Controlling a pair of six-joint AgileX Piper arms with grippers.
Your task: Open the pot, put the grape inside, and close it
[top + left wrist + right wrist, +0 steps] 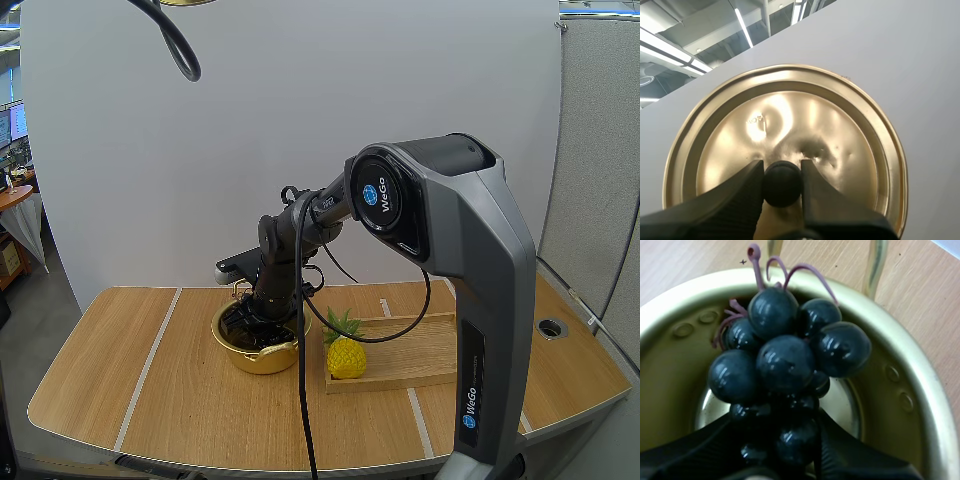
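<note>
Left claw (781, 172) pinches black knob (782, 189) of gold lid (790, 115); lid held aloft, away from pot. Pot (262, 358) open on counter (150, 380), with wide counter stretch at its 9 o'clock. Right claw (256, 322) inside rim, clamped on grape bunch (785, 360), which sits within pot walls. Pineapple (346, 358) at pot's 3 o'clock, just beside rim, on wooden tray (420, 360) corner.

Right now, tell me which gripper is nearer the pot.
Right. The right gripper is down in the mouth of the pot, pinching the grapes over its bottom. The left gripper pinches the knob of the lid, held away from the pot.
</note>
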